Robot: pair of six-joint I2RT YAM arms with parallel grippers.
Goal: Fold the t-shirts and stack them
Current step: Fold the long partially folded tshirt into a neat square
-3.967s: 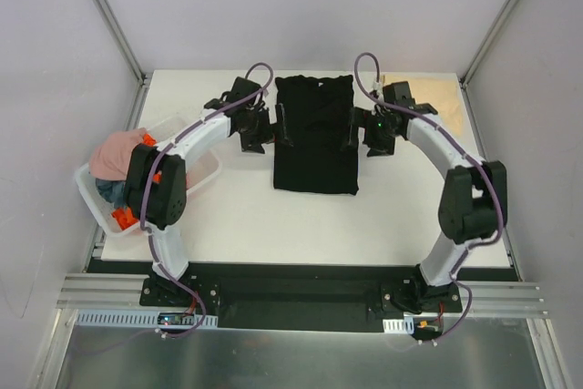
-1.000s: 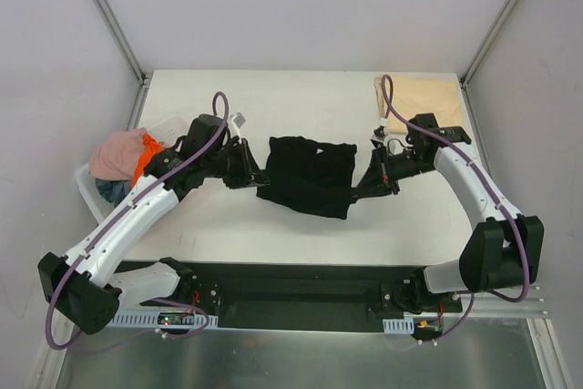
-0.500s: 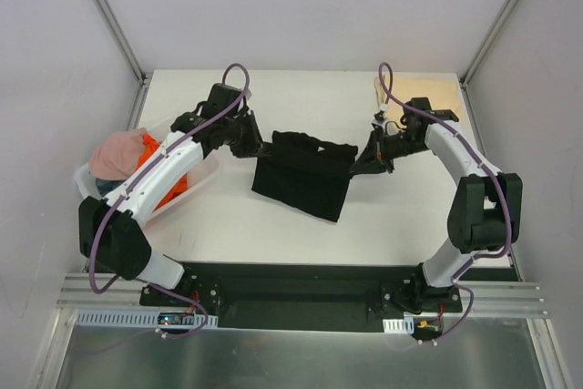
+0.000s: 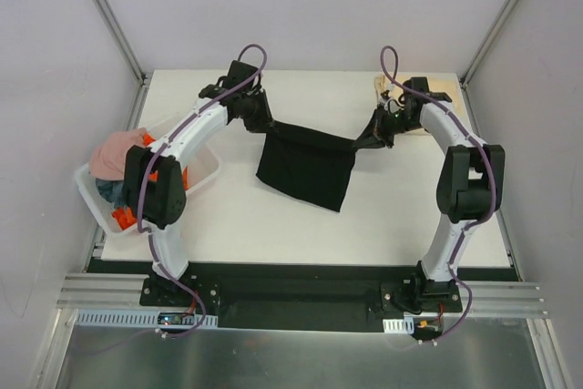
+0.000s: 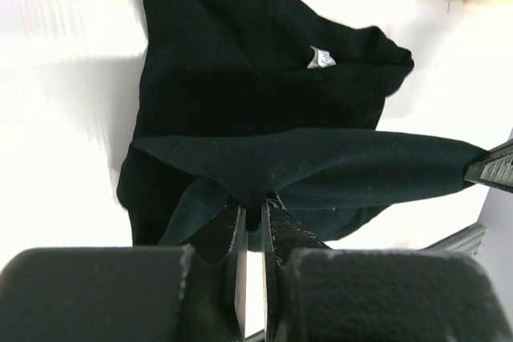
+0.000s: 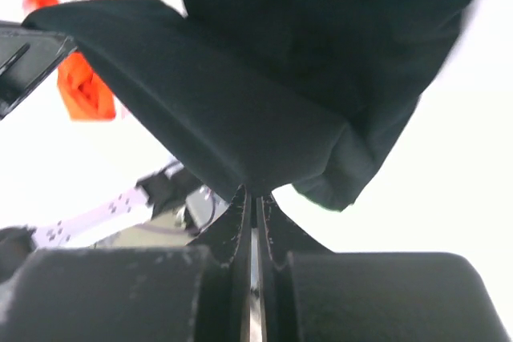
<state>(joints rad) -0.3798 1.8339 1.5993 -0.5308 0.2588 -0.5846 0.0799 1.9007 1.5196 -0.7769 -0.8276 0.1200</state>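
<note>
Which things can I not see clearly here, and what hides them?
1. Top view: the right arm covers part of the tan t-shirt.
2. Top view: the left arm and pink t-shirt hide what lies lower in the basket.
3. Left wrist view: the label on the black t-shirt is too small to read.

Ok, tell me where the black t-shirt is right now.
Top view: the black t-shirt is over the middle of the table, its far edge stretched between the left end effector and right end effector, right of the white basket.
</note>
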